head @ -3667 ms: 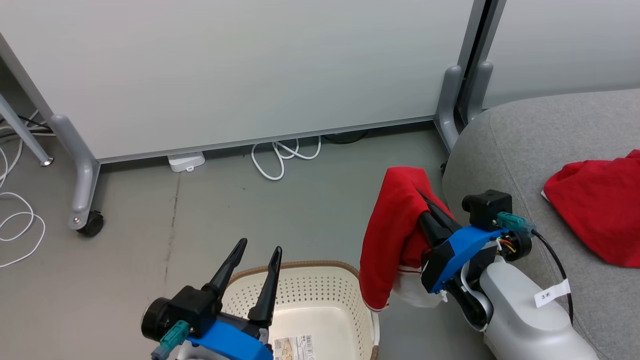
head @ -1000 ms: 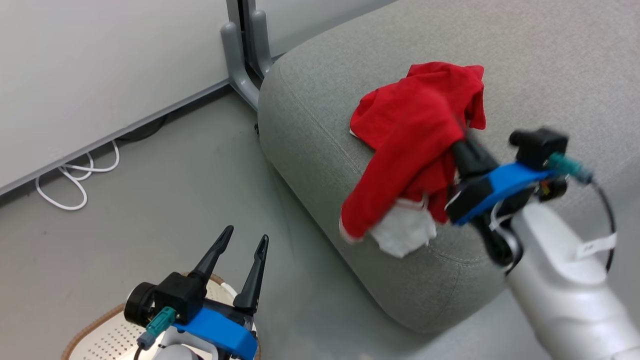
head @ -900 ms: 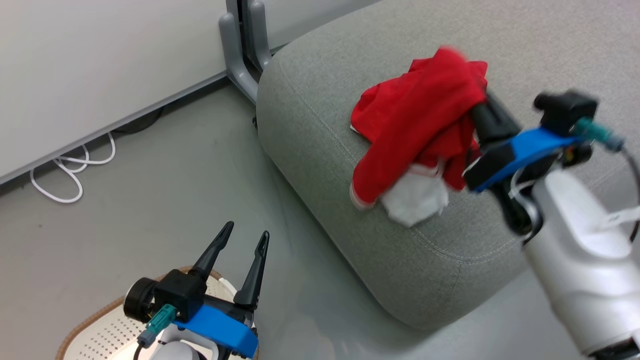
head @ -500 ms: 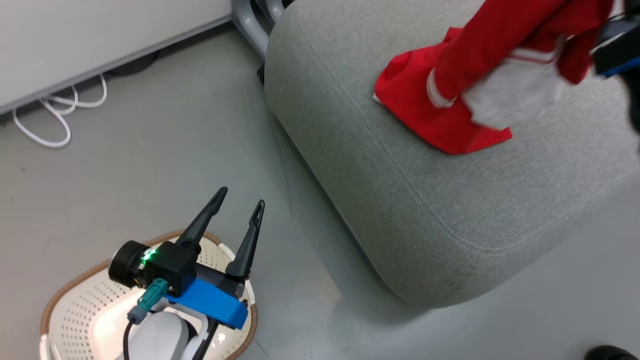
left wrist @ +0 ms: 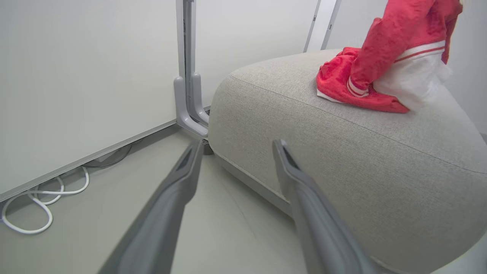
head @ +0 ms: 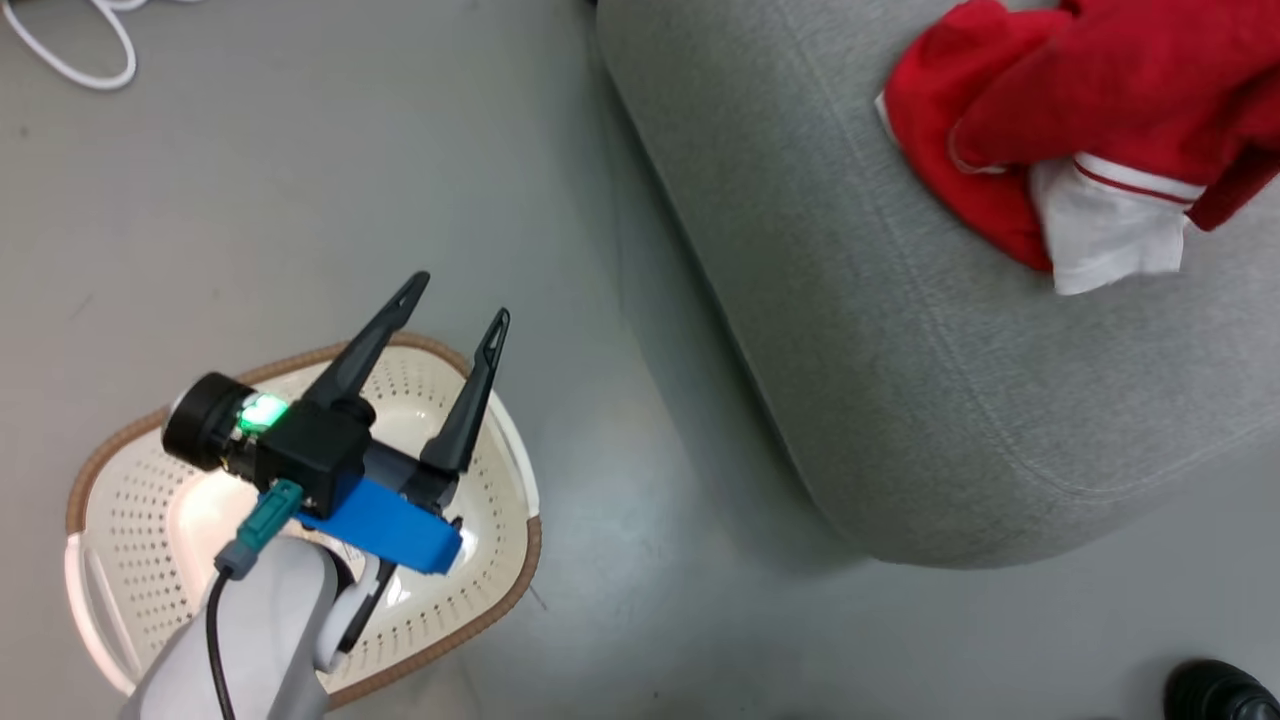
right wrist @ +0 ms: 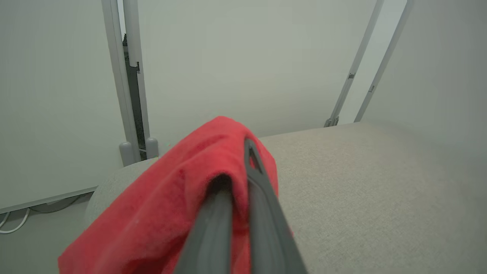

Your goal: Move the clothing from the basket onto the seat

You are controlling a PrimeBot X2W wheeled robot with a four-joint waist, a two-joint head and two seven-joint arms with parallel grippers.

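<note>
right wrist view has the right gripper [right wrist: 239,190] clenched on the cuffed red garment [right wrist: 163,213]. the fabric is pinched between its two nearly touching fingers, drapes over the left one and spills down to the left of the gripper. ahead of and below the fingertips spreads the grey seat [right wrist: 361,182].

left wrist view shows the same cuffed red garment [left wrist: 395,38] hanging from the top edge, far ahead and to the right of the left gripper [left wrist: 237,142]. its striped cuff and a white panel reach down onto the second red garment [left wrist: 336,82], which lies flat on the seat [left wrist: 342,160] near its rounded edge. whether the hanging piece bears any weight on the cushion i cannot tell.

head view puts both pieces well apart from the left gripper [head: 460,297], far up and to its right. the cuffed red garment [head: 1120,80] is on top and the second red garment [head: 915,140] is under it on the seat [head: 900,380].

the left gripper is released, its fingers spread wide with nothing between them. it hovers over the basket [head: 130,540], which stands on the floor [head: 250,200] just under it. a green light [head: 262,410] glows at its wrist. a white cable [left wrist: 30,224] loops on the floor to its left, by a pale partition [left wrist: 76,76].
</note>
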